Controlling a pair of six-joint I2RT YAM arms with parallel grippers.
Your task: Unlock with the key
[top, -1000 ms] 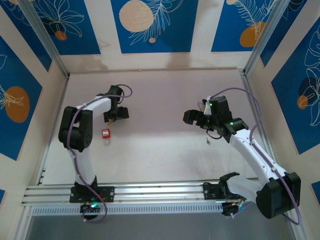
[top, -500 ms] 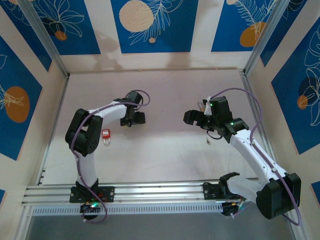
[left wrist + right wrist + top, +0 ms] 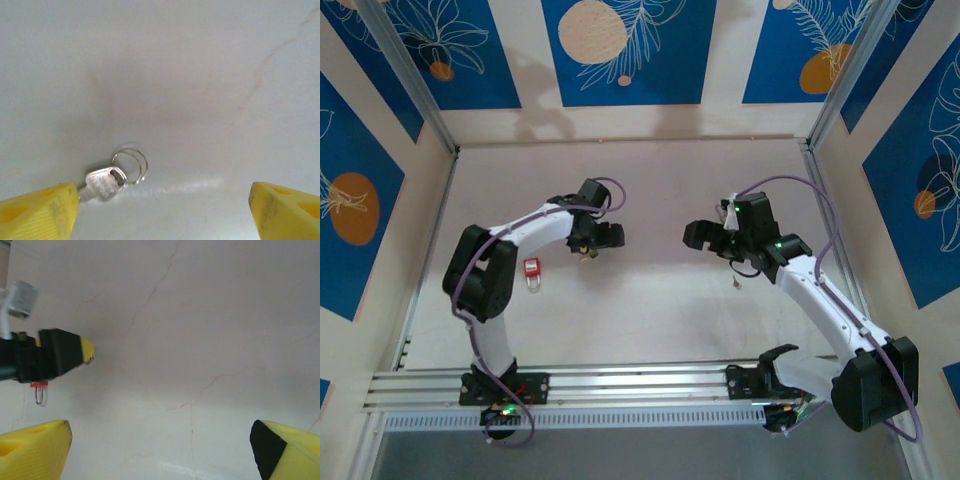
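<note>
The key (image 3: 104, 182) is small and silver, with a double wire ring (image 3: 131, 164) through its head. It lies on the pale table right beside the left-hand yellow fingertip (image 3: 40, 212), which hides its blade. My left gripper (image 3: 162, 212) is open wide, low over the table with nothing between its fingers. From above, the left gripper (image 3: 595, 240) sits near the table's middle. A small red padlock (image 3: 531, 270) lies apart to its left; the red padlock (image 3: 39, 386) also shows behind the left arm's finger (image 3: 85, 350). My right gripper (image 3: 708, 238) hangs open, facing the left one.
A tiny pale object (image 3: 736, 283) lies on the table beside the right arm. The table (image 3: 650, 310) is walled by blue-patterned panels at the back and sides, with a metal rail (image 3: 640, 385) along the near edge.
My left arm has swung right, away from the red padlock toward the table's middle, and its jaws stand slightly wider. The right arm has edged a little left.
</note>
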